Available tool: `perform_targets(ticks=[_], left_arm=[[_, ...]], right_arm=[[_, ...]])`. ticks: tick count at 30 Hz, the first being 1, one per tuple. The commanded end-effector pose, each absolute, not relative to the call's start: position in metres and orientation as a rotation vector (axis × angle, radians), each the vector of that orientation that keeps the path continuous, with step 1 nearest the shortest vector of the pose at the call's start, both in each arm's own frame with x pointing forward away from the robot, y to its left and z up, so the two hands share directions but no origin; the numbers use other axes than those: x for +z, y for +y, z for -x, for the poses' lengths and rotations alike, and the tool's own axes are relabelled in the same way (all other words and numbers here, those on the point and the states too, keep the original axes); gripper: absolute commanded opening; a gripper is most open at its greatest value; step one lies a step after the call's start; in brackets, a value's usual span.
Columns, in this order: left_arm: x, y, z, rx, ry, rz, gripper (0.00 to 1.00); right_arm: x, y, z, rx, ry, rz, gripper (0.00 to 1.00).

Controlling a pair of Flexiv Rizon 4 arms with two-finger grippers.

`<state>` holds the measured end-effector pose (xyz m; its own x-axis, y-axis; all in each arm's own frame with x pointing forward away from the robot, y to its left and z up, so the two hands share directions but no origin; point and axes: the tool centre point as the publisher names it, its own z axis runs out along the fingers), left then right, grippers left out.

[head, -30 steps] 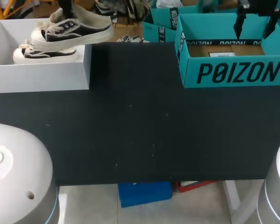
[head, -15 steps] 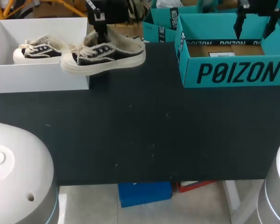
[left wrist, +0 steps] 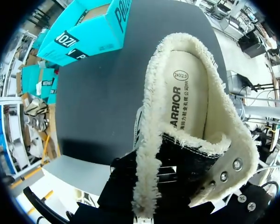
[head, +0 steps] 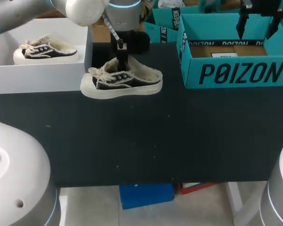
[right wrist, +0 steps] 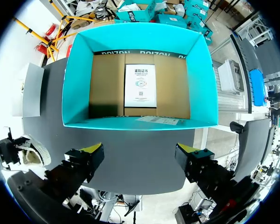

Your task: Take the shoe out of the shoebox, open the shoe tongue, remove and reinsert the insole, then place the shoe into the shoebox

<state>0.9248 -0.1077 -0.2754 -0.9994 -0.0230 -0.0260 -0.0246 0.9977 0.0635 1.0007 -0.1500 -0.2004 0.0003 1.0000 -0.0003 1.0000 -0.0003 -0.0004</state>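
A black shoe (head: 122, 81) with cream fleecy trim hangs low over the black table (head: 146, 141), just right of the white shoebox (head: 42, 77). My left gripper (head: 120, 52) is shut on its upper edge from above. The left wrist view looks into this shoe (left wrist: 158, 140) and shows its cream insole (left wrist: 189, 93). Its twin (head: 45, 49) lies inside the white shoebox. My right gripper (right wrist: 140, 151) hangs open and empty over the teal box (right wrist: 74, 88), which holds only a paper sheet (right wrist: 140, 84). At the edge of the right wrist view the held shoe (right wrist: 31, 151) shows small.
The large teal box (head: 236, 73) stands at the table's back right, with a smaller teal box (head: 161, 26) behind it. The table's front edge (head: 146, 181) runs below the middle. The rounded bases of my arms (head: 16, 179) fill the lower corners.
My left arm has carried the shoe out of the white shoebox, rightward and down toward the table's middle. The right arm has not moved.
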Motion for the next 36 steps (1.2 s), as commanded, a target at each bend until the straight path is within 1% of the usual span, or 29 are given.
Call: perform_targets(ticks=[1,26,35,36], left_arm=[[-0.299,-0.117,-0.925,0.116,3.126,0.012,0.0],[-0.398,-0.119,-0.902,0.09,3.158,-0.094,0.0],[-0.413,-0.12,-0.901,0.104,3.167,-0.103,0.0],[-0.414,-0.121,-0.901,0.112,3.167,-0.107,0.34]], right_arm=[[-0.2,-0.15,-1.001,0.002,-2.221,2.222,1.0],[-0.2,-0.15,-1.001,0.002,-2.221,2.222,1.0],[-0.2,-0.15,-1.001,0.002,-2.221,2.222,1.0],[-0.2,-0.15,-1.001,0.002,-2.221,2.222,1.0]])
